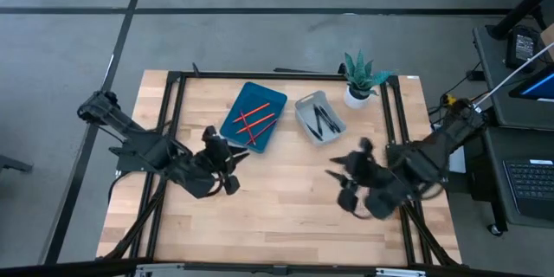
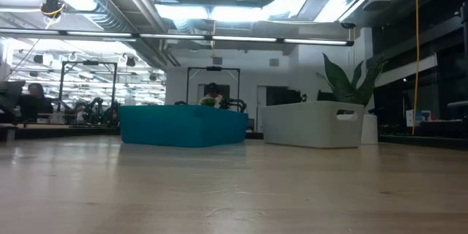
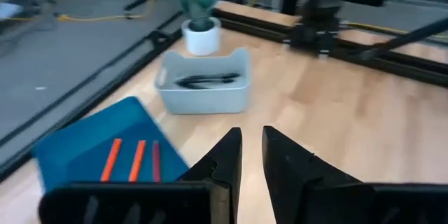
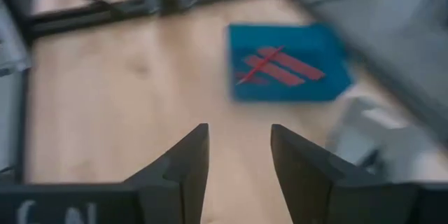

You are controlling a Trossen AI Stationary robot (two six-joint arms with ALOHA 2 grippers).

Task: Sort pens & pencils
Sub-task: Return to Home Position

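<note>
Several red pencils (image 1: 253, 121) lie in the blue tray (image 1: 270, 99) at the table's far middle; the left wrist view shows the pencils (image 3: 133, 159) and the right wrist view shows them too (image 4: 280, 66). Black pens (image 1: 325, 119) lie in the white bin (image 1: 303, 104) to the tray's right, and the pens (image 3: 206, 80) show again from the left wrist. My left gripper (image 1: 234, 157) hovers near the tray's near-left corner, its fingers (image 3: 231, 154) a little apart with nothing between them. My right gripper (image 4: 239, 136) hovers over the table's right half (image 1: 342, 169), open and empty.
A potted plant (image 1: 363, 78) stands at the far right, beside the white bin. A black frame (image 1: 173, 95) runs along the table's edges. Bare wood (image 1: 286, 199) lies between the two grippers and toward the near edge. The low view shows the tray (image 2: 183, 126), bin and plant.
</note>
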